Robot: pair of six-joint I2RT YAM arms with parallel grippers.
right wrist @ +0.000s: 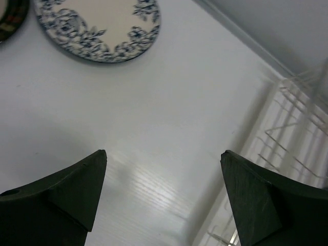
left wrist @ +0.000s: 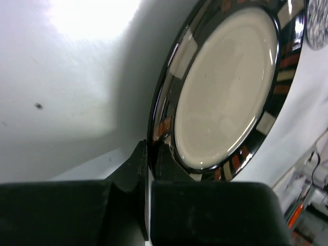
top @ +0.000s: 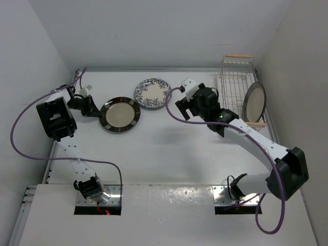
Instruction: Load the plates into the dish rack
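A dark-rimmed plate [top: 120, 115] with a cream centre lies at the back left of the table. My left gripper [top: 94, 110] is shut on its left rim; in the left wrist view the two black fingers [left wrist: 137, 164] pinch the plate's edge [left wrist: 225, 87]. The blue-and-white floral plate [top: 152, 94] lies flat behind the middle, also seen in the right wrist view [right wrist: 97, 25]. A grey-rimmed plate [top: 254, 101] stands on edge in the white wire dish rack [top: 231, 82] at the back right. My right gripper [top: 183, 108] hangs open over bare table between the floral plate and the rack.
The rack has wooden bar handles [top: 239, 56] at its ends and stands against the right wall. White walls close the table on the left, back and right. Purple cables loop off both arms. The rack's wires [right wrist: 302, 123] show at the right of the right wrist view.
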